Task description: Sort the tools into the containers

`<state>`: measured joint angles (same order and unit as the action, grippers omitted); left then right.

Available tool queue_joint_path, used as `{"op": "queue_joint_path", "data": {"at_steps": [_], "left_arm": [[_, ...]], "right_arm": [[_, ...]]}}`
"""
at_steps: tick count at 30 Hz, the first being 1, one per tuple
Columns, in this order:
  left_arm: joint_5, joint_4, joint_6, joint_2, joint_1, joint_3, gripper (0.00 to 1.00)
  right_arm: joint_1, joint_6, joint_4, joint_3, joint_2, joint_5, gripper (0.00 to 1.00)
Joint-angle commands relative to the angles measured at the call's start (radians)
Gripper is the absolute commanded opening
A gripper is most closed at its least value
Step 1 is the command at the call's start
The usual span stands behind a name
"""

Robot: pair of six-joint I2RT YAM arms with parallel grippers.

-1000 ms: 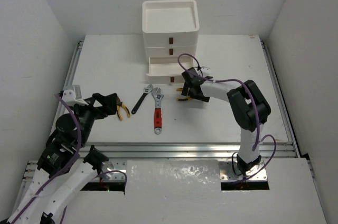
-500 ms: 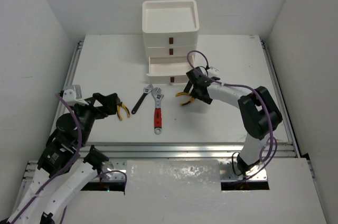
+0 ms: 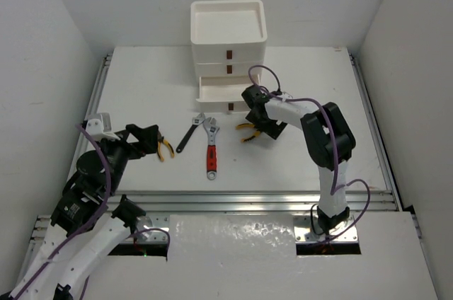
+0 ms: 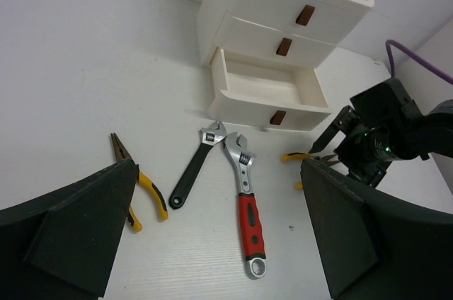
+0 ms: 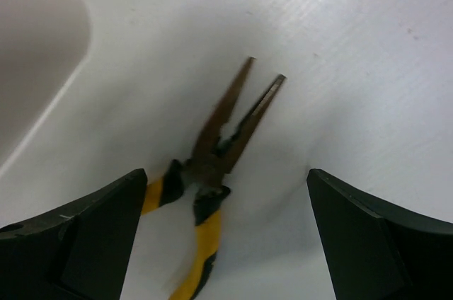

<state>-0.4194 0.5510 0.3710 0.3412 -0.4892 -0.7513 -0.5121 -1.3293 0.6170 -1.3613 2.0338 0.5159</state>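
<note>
Yellow-handled pliers [image 5: 211, 162] lay mid-frame, right hand [image 5: 225, 187] spread wide around them, ungripped; off-centre closing risked skidding them across the desk [image 5: 368, 24].

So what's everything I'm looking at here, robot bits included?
drawer unit: one, white, three drawers with dark red-brown handles and a tray on top, back centre of the table; its bottom drawer is pulled open.
pliers: two, yellow handles; one lies by the left gripper, one lies in front of the open drawer.
adjustable wrenches: two, steel; black-handled and red-handled, side by side mid-table.
table: one, white.
cables: purple, along both arms.
left gripper: black, open, beside the left pliers.
right gripper: black, open, over the other pliers.
</note>
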Motion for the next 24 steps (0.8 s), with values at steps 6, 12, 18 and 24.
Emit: {"op": "queue_joint_path", "data": {"at_steps": [6, 12, 18, 24], "left_arm": [[0.016, -0.031, -0.009, -0.021, 0.014, 0.003, 1.00], [0.021, -0.033, -0.010, -0.025, 0.012, 0.003, 1.00], [0.021, -0.031, -0.010, -0.034, 0.011, 0.003, 1.00], [0.019, -0.033, -0.010, -0.044, 0.011, 0.004, 1.00]], "right_arm": [[0.027, -0.065, 0.014, 0.001, 0.063, -0.092, 0.84], [0.040, -0.024, -0.083, 0.094, 0.054, -0.161, 0.44], [0.083, 0.201, -0.302, 0.215, -0.012, -0.292, 0.17], [0.086, 0.622, -0.520, 0.283, -0.079, -0.511, 0.10]]}}
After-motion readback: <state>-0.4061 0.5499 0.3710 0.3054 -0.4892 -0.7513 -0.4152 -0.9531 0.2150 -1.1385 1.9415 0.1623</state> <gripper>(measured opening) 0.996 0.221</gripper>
